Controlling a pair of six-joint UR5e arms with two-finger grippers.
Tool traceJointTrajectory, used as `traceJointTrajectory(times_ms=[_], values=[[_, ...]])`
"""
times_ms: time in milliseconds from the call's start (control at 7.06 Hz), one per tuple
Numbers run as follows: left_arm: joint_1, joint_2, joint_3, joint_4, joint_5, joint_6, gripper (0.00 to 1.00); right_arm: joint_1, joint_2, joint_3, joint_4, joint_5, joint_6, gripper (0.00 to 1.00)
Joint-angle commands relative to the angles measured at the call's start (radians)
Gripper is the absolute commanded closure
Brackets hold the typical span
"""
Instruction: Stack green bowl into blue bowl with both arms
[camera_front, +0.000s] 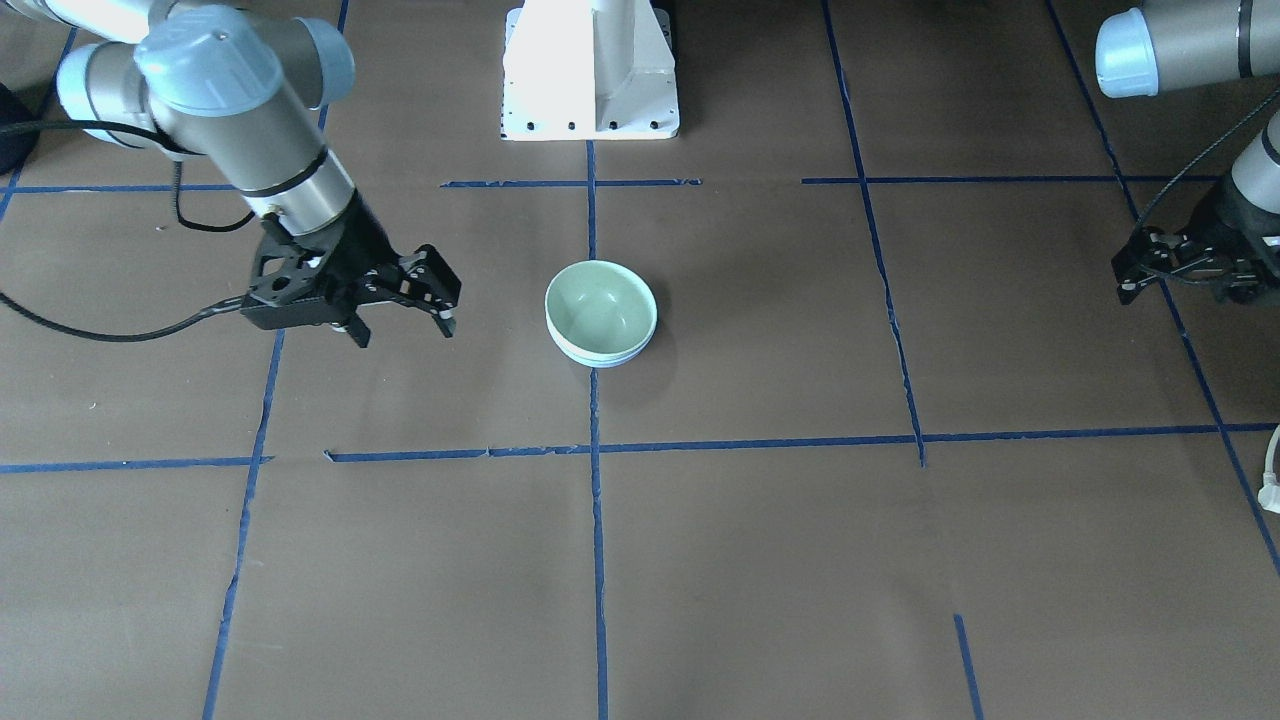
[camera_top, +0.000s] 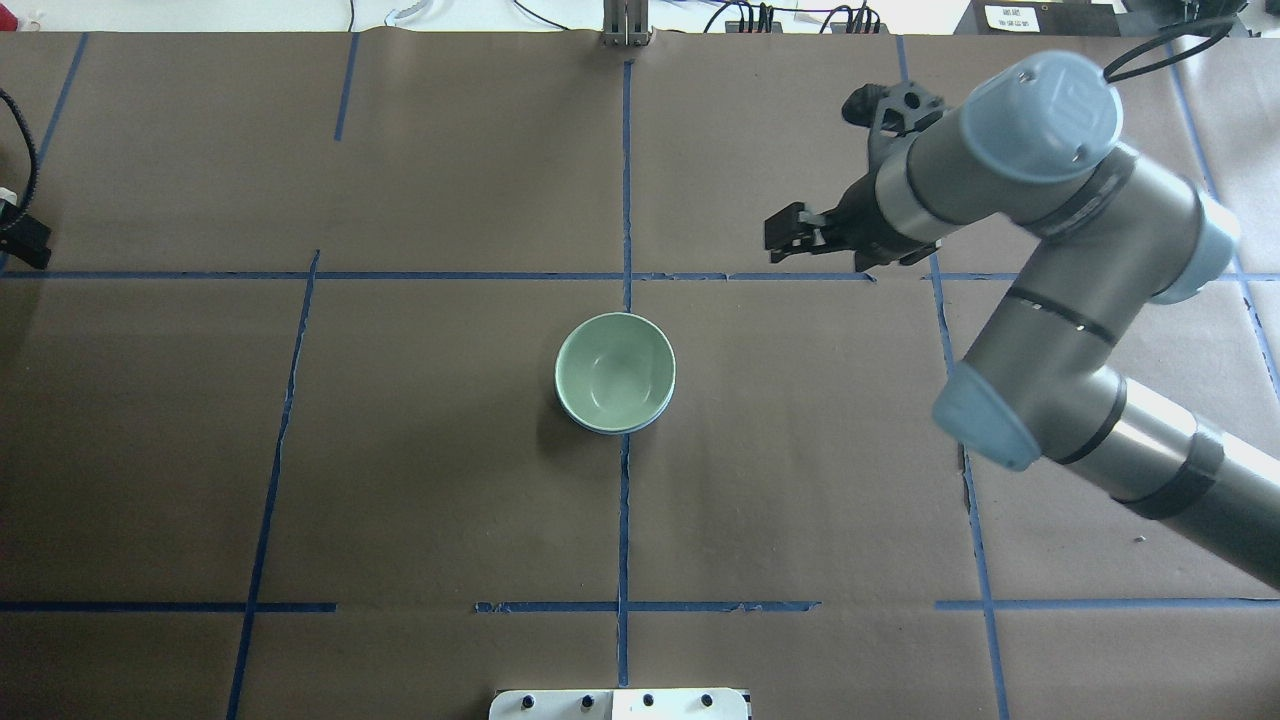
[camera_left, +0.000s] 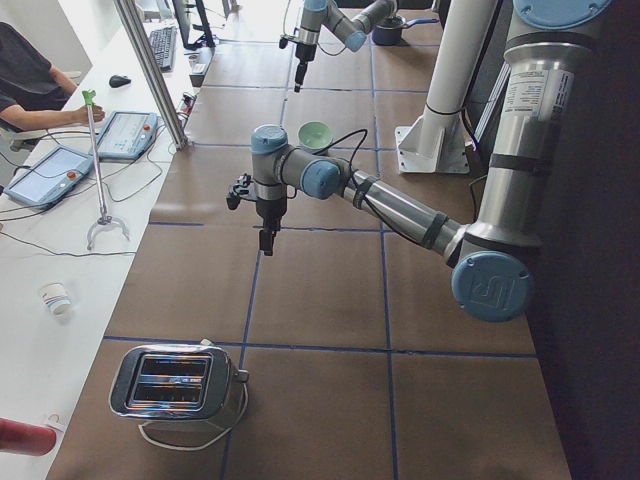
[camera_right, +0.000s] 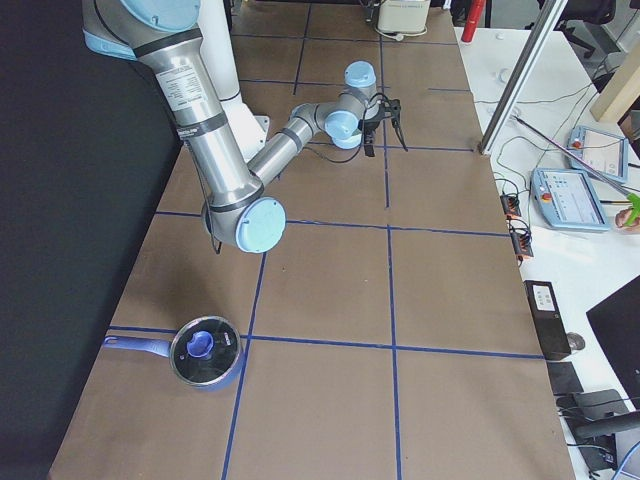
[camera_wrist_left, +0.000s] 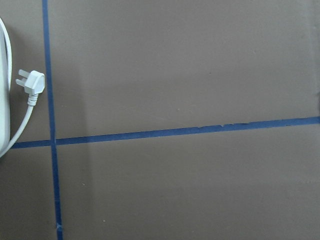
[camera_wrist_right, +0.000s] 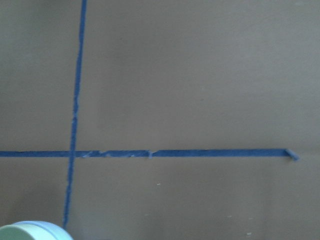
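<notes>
Brown counter (camera_front: 760, 560), blue-taped; green bowl (camera_front: 600, 310) sits nested in blue bowl (camera_front: 607, 361) at frame centre; right hand (camera_front: 403, 328), left of them, gapes wide, empty; left hand (camera_front: 1160, 268) at right edge, wide open, empty; a low sweep could topple the stack.

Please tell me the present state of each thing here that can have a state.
green bowl: upright, nested inside the blue bowl.
blue bowl: upright, holding the green bowl.
right gripper: open, empty, apart from the bowls.
left gripper: far from the bowls; open.
pot: lid on.
plug: lying loose, not plugged in.
</notes>
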Motion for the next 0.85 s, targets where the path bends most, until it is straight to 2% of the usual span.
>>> traceJointTrajectory(times_ms=[0,283,425,567,708], values=[[-0.102,0.039,0.037,0.001,-0.11,0.138,0.0,0.207,-0.113,0.022,-0.123,0.156,-0.408,0.0],[-0.183,0.042,0.119,0.001,-0.154,0.275,0.0,0.344,-0.274,0.015,-0.119,0.248,-0.682,0.0],[-0.24,0.042,0.184,0.002,-0.158,0.353,0.0,0.407,-0.363,0.014,-0.12,0.247,-0.846,0.0],[-0.3,0.042,0.246,0.007,-0.186,0.452,0.0,0.486,-0.451,0.011,-0.12,0.259,-0.916,0.0],[-0.335,0.044,0.282,0.013,-0.186,0.52,0.0,0.501,-0.467,-0.001,-0.12,0.295,-0.921,0.0]])
